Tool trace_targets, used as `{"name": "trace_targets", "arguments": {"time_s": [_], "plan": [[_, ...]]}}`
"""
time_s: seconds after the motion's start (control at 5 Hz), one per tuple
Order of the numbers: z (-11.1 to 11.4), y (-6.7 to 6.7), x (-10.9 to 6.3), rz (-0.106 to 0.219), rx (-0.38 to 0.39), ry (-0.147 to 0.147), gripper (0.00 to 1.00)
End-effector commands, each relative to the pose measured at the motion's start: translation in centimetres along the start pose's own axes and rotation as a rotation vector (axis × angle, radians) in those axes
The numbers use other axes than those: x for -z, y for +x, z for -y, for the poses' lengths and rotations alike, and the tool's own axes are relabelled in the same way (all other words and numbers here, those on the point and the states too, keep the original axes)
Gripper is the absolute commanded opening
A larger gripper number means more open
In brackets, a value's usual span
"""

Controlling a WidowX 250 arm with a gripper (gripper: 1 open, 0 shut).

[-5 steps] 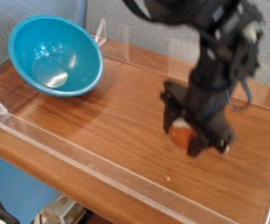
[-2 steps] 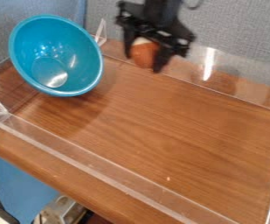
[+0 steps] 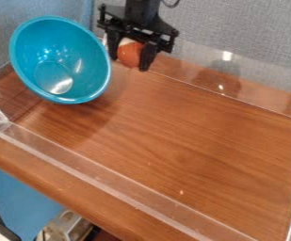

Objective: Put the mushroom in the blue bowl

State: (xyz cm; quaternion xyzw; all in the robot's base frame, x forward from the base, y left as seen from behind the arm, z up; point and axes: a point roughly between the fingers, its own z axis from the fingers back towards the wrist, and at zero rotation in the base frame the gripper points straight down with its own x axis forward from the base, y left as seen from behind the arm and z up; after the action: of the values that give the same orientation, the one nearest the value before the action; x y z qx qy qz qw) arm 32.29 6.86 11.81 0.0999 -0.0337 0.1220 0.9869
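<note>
1. Far left: clear acrylic wall [image 3: 59, 155] runs along the near edge of the brown wooden tabletop [image 3: 185, 132]. Its panels are see-through and mostly readable only by their bright edges. What lies below the near edge at bottom left is cut off and too blurred to name.

2. Left: large round turquoise-blue glossy plastic bowl [image 3: 59, 58], tipped so its opening faces the camera. It leans in the back-left corner, lower rim on the wood. The smooth inside shows pale highlights; its back and how it is propped are hidden.

3. Centre top: black robot gripper [image 3: 137, 47] pointing down, just right of the bowl's rim and apart from it. The arm above it is cut off by the top edge. Dark fingers [image 3: 115, 42] stand on either side of a small object, jaws narrow and clamped on it.

4. Between the fingers: small toy mushroom with a reddish-brown rounded cap [image 3: 134, 53], held above the table near the back wall. An orange-brown lump with a whitish part above it shows. The stem shows at the top, and the fingers cover its sides. It is outside the bowl, beside the upper right rim.

5. Right of centre: faint dark smudge [image 3: 227, 86] on the wood by the back panel, a shadow or a reflection, cannot tell which.

6. Far right: back acrylic panel [image 3: 254, 71] continues to the frame edge; the table's right end is cut off.
</note>
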Motion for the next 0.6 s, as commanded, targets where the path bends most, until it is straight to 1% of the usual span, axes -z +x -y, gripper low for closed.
{"name": "trace_targets", "arguments": {"time_s": [0.0,0.4], "plan": [[-1.6,1.1,-0.9,0.028,-0.128,0.007,0.0],[-2.4,2.0,-2.5,-0.017,-0.297,0.012,0.0]]}}
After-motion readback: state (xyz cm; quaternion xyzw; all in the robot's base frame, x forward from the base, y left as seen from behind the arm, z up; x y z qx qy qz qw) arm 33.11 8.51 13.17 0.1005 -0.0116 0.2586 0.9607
